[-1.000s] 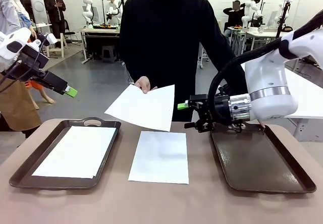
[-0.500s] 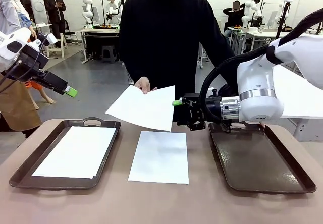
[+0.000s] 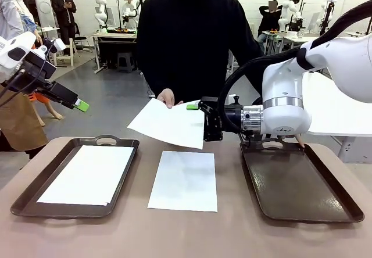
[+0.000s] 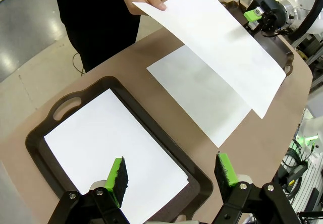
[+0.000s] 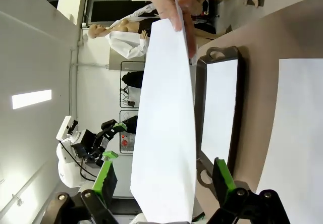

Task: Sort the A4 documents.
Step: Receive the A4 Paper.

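The right gripper (image 3: pixel 200 120) has slid from the empty tray (image 3: pixel 296 182) at 4 o'clock to the paper sheet (image 3: pixel 168 123) that the person's hand (image 3: pixel 167 97) holds up at 12 o'clock. Its fingers are spread, one on each side of the sheet's edge, so a pinch looks next. The left gripper (image 3: pixel 81 104) waits at 9 o'clock, spread too.

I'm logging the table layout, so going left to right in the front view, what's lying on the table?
left tray holding a white sheet → loose white sheet on the tabletop → right tray
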Action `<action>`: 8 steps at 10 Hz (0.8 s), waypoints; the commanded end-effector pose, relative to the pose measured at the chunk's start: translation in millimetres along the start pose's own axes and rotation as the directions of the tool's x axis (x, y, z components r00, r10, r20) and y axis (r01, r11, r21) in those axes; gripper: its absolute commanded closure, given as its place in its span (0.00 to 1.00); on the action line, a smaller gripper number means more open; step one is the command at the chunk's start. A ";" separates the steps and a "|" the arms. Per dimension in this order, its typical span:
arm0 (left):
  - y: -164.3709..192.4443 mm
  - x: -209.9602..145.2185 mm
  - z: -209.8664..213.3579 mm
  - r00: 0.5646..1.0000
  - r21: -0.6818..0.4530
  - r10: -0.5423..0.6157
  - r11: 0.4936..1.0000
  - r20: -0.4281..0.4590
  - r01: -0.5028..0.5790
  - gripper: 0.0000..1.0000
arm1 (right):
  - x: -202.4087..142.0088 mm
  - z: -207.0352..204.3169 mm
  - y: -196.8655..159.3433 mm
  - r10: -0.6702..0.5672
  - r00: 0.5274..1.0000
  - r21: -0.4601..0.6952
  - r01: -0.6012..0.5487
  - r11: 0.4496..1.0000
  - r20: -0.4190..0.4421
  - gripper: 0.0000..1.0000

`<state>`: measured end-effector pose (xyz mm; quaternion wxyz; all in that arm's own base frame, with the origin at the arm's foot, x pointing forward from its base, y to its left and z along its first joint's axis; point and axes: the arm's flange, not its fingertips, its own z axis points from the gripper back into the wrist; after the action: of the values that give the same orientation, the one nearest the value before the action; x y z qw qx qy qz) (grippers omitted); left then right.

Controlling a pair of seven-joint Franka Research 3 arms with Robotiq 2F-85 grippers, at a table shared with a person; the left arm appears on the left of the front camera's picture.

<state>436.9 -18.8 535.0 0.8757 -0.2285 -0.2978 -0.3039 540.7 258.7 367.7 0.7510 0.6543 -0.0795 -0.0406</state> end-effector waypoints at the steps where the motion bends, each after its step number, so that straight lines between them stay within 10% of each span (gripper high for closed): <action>1: -0.4 -0.3 1.2 1.000 -0.011 -0.005 1.000 0.004 0.005 0.10 | -1.2 -9.6 -1.7 -0.006 1.000 -0.005 0.005 1.000 -0.029 0.00; 4: -0.4 -0.3 1.2 1.000 -0.011 -0.005 1.000 0.004 0.005 0.10 | -5.6 -9.9 -2.6 -0.011 0.999 -0.056 0.008 0.998 -0.045 0.07; 7: -0.4 -0.3 1.2 1.000 -0.011 -0.005 1.000 0.004 0.005 0.10 | -6.4 -10.2 -3.8 0.000 0.999 -0.057 -0.003 0.998 -0.051 0.39; 8: -0.4 -0.3 1.2 1.000 -0.011 -0.005 1.000 0.004 0.005 0.10 | -4.6 -8.8 -3.4 0.000 0.999 -0.055 -0.002 0.998 -0.044 0.26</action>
<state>436.9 -18.9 535.0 0.8757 -0.2285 -0.2978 -0.3039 534.2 267.1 362.8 0.7653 0.6401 -0.0633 -0.0246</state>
